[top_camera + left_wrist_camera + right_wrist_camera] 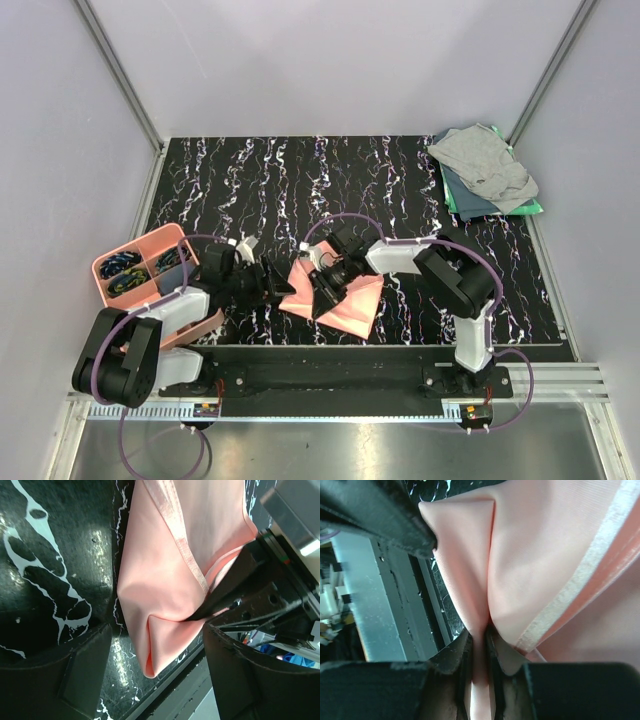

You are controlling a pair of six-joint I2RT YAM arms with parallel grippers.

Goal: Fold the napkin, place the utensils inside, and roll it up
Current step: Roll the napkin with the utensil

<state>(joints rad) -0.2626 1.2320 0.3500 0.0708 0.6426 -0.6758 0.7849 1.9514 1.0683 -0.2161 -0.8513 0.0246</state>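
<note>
The salmon-pink napkin (350, 300) lies bunched near the table's front edge, partly folded, with a hemmed edge showing (172, 535). My right gripper (322, 293) is shut on a raised fold of the napkin (479, 640), and the cloth is pinched between its jaws. My left gripper (280, 285) is open just left of the napkin; the napkin's lower corner (152, 655) hangs between its spread fingers (82, 670) without touching them. The right gripper's dark finger (225, 592) shows in the left wrist view. No fork or sticks can be made out.
A pink compartment tray (110, 265) with dark, blue and yellow items stands at the left by the left arm. A grey cloth (485, 165) lies on a green cloth (525, 208) at the back right corner. The table's front edge (165, 692) is close under the napkin.
</note>
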